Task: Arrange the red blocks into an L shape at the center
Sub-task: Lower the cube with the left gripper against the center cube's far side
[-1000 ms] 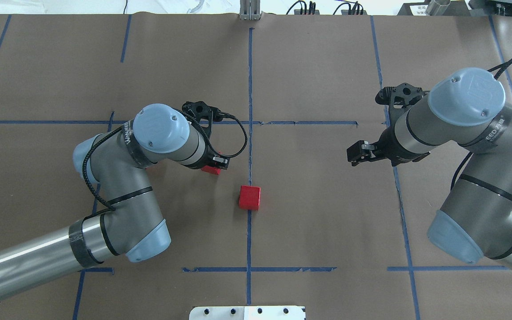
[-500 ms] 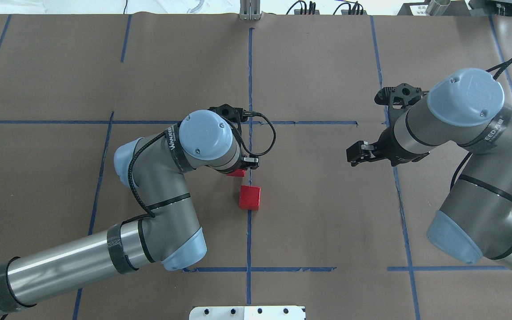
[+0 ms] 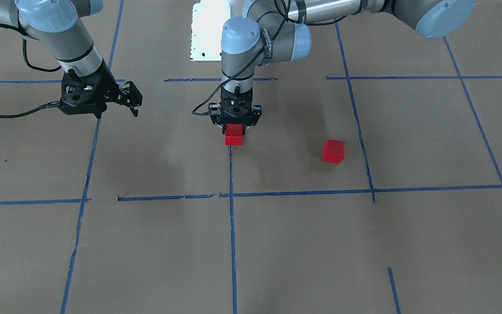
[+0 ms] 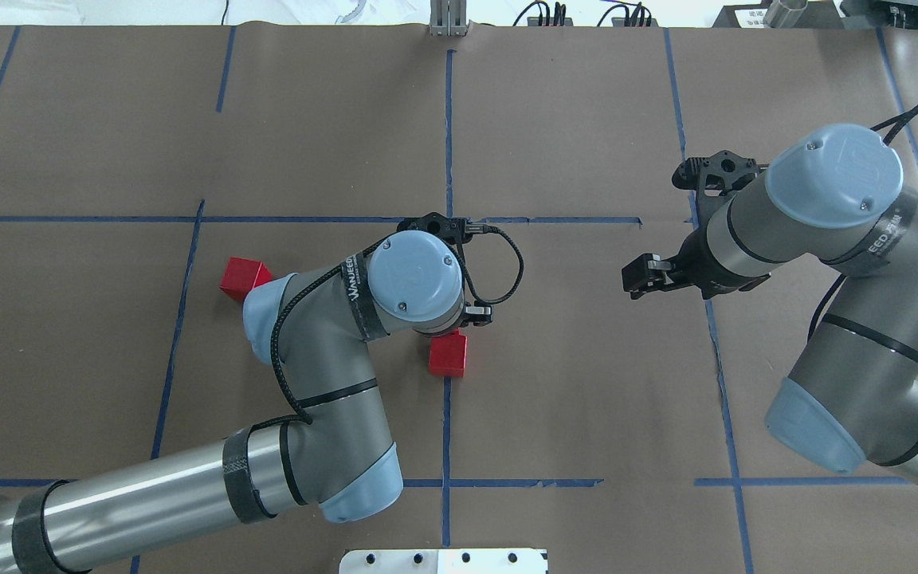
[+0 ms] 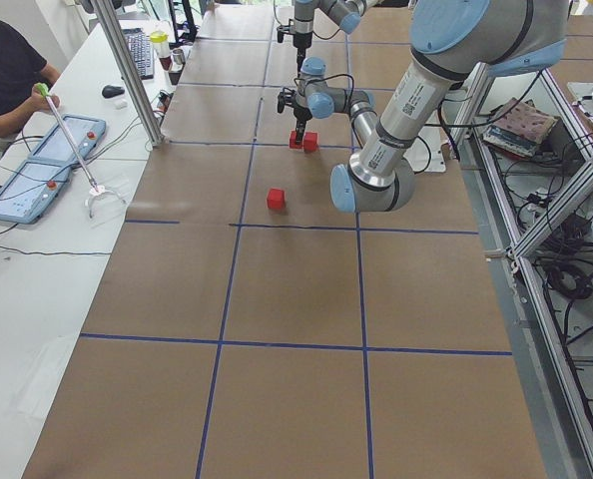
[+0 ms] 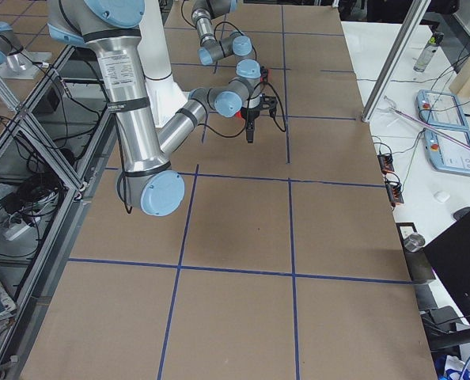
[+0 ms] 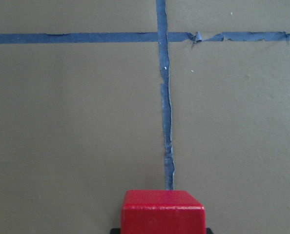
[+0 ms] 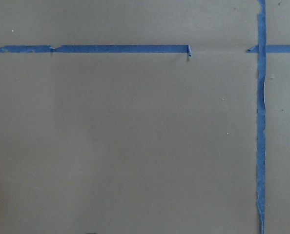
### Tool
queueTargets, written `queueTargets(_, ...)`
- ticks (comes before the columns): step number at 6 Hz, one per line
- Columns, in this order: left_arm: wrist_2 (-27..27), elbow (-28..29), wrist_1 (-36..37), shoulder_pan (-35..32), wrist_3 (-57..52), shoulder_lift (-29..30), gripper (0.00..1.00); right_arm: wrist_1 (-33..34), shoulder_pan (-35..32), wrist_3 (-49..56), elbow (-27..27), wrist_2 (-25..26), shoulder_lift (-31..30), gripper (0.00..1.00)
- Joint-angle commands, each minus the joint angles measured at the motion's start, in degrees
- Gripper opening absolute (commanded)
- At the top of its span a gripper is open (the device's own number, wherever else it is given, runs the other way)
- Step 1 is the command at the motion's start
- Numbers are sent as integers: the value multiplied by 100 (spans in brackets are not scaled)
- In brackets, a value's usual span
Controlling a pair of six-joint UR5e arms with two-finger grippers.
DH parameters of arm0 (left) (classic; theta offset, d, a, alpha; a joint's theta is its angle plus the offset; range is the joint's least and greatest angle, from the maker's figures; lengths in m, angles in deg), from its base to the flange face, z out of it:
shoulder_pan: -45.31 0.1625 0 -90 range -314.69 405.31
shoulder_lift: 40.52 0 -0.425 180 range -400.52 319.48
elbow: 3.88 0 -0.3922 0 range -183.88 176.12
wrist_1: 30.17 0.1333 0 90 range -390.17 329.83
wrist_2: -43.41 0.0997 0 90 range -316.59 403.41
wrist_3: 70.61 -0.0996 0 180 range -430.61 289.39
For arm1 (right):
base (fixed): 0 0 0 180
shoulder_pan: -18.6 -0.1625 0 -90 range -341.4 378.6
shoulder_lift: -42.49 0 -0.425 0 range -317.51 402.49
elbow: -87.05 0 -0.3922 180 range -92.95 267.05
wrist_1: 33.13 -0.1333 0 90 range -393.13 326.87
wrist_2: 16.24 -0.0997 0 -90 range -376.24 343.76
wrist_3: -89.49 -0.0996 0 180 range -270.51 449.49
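Mid-table, left claw [image 3: 235, 127] plumb, seemingly around block [image 3: 233, 136]

A white plate [image 4: 443, 560] with a row of dark holes lies at the bottom edge of the overhead view, and an aluminium post [image 4: 449, 20] stands at the top edge. On the white side bench [image 5: 17, 299] lie two grey control tablets [image 5: 49, 148] (red buttons show on one), a keyboard [image 5: 140, 55] and a dark mouse [image 5: 114, 91]. A person in a black shirt [image 5: 5, 65] at that bench holds a long thin rod [image 5: 68, 140]. Loose cables [image 5: 566, 279] lie under the frame opposite.
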Motion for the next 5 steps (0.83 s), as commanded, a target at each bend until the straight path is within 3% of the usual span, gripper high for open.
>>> queueTargets(1,42,15,15,54,15,6,1,9,0,0,-2,0,-6,99)
queueTargets(5,42,50,-46,63,15,6,14,0,0,0,-2,-9,-15,99)
